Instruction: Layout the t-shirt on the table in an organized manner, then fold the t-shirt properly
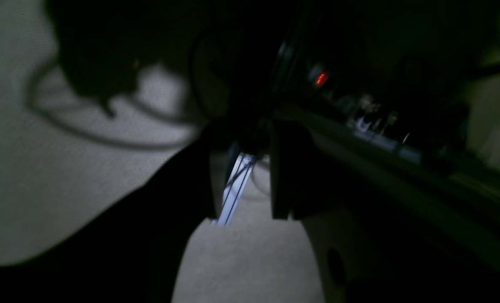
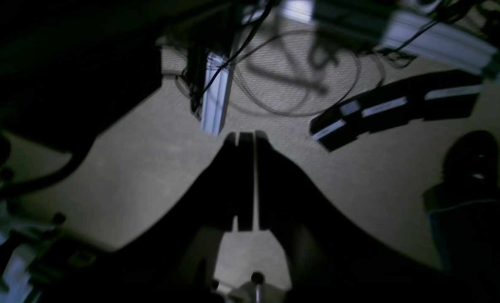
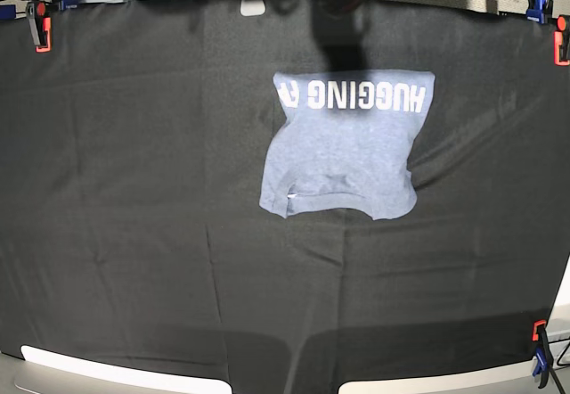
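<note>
T-shirt is seen folded into a compact block, lettering up, toward the far edge of the worktop, right of centre. Fold judged essentially done. Right gripper jaws clenched, empty. Left gripper jaws parted, nothing held.

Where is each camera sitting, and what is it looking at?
Left wrist: on the left arm, looking past its dark left gripper at pale carpet floor.
Right wrist: on the right arm, looking past its shut right gripper at the same carpet.
Base: high above, looking down at the folded t-shirt on the table; a blurred arm shows at the top.
Both wrist views share the carpet.
</note>
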Tool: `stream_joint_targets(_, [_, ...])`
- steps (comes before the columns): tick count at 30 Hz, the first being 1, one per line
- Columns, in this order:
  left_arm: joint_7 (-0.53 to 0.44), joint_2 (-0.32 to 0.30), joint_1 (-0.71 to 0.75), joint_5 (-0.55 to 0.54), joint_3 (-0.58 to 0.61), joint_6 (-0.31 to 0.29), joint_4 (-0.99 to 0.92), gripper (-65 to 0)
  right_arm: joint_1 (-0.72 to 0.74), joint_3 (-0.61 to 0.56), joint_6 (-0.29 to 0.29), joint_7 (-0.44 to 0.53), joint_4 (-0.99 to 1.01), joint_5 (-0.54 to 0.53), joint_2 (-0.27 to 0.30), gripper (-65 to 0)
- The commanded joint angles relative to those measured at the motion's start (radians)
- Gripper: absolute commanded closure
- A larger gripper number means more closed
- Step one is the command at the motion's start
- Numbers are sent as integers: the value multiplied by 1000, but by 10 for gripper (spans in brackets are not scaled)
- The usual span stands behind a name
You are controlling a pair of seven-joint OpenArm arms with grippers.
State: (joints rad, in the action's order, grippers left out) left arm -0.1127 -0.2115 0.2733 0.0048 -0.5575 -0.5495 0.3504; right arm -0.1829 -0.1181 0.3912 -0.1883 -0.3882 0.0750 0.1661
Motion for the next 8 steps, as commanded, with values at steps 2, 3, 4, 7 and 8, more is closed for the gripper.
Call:
stream_joint_targets(2, [-13, -6, 6, -1, -3, -3, 3, -158, -5, 0, -26, 2, -2, -6, 11, 0])
stream_joint_targets(3, [-13, -3, 4, -1, -3, -3, 3, -155, -5, 0, -31, 7, -2, -6, 13, 0])
stream_joint_targets(4, [-13, 0, 4, -2, -3, -3, 3, -155, -5, 0, -32, 11, -2, -6, 14, 0])
stream_joint_targets(7, [-13, 15, 4, -1, -3, -3, 3, -155, -2, 0, -33, 21, -2, -6, 14, 0])
stream_joint_targets(8, [-12, 21, 4, -1, -3, -4, 3, -155, 0, 0, -32, 21, -2, -6, 14, 0])
